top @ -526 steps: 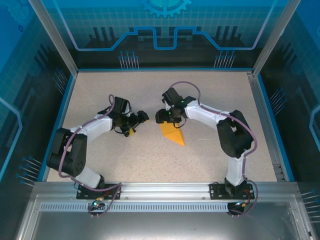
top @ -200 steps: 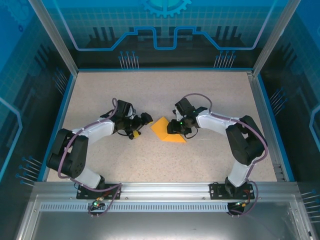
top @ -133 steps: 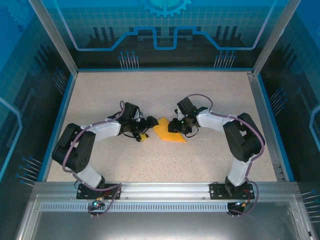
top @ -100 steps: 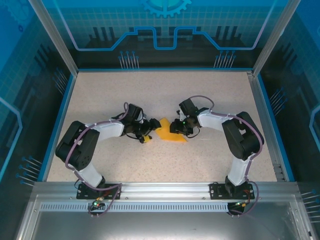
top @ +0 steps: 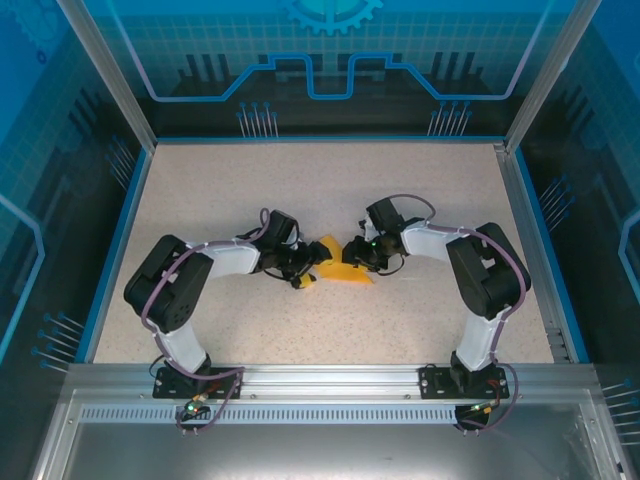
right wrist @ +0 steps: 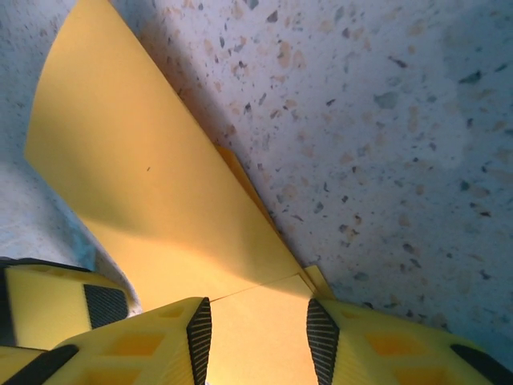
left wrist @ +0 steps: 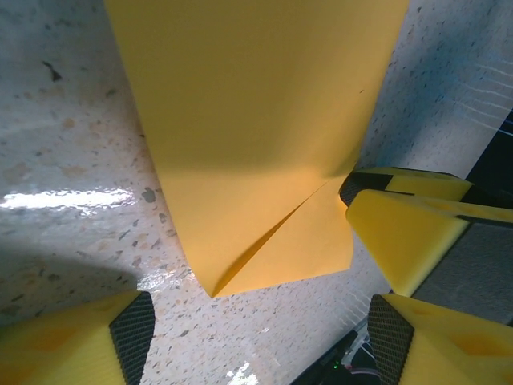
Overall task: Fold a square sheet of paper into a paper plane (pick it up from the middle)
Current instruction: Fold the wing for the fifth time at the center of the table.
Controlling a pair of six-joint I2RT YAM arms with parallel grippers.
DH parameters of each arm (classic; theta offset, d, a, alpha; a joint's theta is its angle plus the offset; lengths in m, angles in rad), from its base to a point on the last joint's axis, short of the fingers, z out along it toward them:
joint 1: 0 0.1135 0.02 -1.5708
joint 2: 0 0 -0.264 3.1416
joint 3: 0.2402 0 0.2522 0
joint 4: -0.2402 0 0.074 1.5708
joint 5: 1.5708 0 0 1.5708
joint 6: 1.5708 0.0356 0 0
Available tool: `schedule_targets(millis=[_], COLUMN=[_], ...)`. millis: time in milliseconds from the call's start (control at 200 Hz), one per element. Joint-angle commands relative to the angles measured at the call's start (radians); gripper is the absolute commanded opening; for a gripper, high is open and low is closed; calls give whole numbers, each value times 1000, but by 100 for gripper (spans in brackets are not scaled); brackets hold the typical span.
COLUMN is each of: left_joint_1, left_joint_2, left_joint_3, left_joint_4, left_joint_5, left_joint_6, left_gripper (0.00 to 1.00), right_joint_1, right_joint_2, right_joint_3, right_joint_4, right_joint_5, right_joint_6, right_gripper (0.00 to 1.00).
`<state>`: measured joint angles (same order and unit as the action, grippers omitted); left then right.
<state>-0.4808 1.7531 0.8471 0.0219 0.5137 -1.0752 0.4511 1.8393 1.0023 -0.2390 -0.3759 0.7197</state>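
Seen from the top external camera, the sheet of paper (top: 340, 272) lies folded near the middle of the speckled desk (top: 300, 190). Both arms reach inward to it. The left tool (top: 310, 268) sits at the sheet's left edge and the right tool (top: 356, 252) at its upper right edge. From this height I cannot tell how far apart either tool's fingers are.

Left wrist camera: the sheet (left wrist: 256, 120) fills the upper frame and lies flat on the desk (left wrist: 64, 120), with a diagonal fold line running to its near corner. The left tool (left wrist: 256, 329) has its fingers (left wrist: 72, 345) spread wide. Bare desk lies between them, and the paper's corner is just ahead of the gap, not clamped. The right tool's yellow fingers (left wrist: 405, 241) meet the sheet's right edge.

Right wrist camera: the right tool (right wrist: 256, 309) has its fingers (right wrist: 160, 345) partly apart. The sheet (right wrist: 144, 184) runs flat through the gap and passes under both pads. A layered folded edge shows along the sheet's right side, against the desk (right wrist: 385, 120).
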Motion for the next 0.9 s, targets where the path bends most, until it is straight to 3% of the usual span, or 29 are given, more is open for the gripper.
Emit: schedule_targets(millis=[0,300,670,815,895], left_joint_1=[-18,-35,-38,-37,-37], left_joint_2=[24,52,65,67,66], left_joint_3=[20,33,50,64,77], left_joint_4=[30,82,66,32,13], left_joint_5=[21,32,23,10,7], left_joint_6=[-50,-93,-72,-49,-39], left_gripper=[73,64,30,14,10], right_joint_1=[-21,-38,-42,-42,-42], right_joint_2=[29,31,-13,-97,-160], right_joint_3=[-50,-71,-91,-98,-116], right_joint_4=[19,45,82,98,117], right_joint_5=[-38,-64,-64,-35,1], right_joint_6=[42,50,7,-92,-168], right_gripper=[41,41,44,49,54])
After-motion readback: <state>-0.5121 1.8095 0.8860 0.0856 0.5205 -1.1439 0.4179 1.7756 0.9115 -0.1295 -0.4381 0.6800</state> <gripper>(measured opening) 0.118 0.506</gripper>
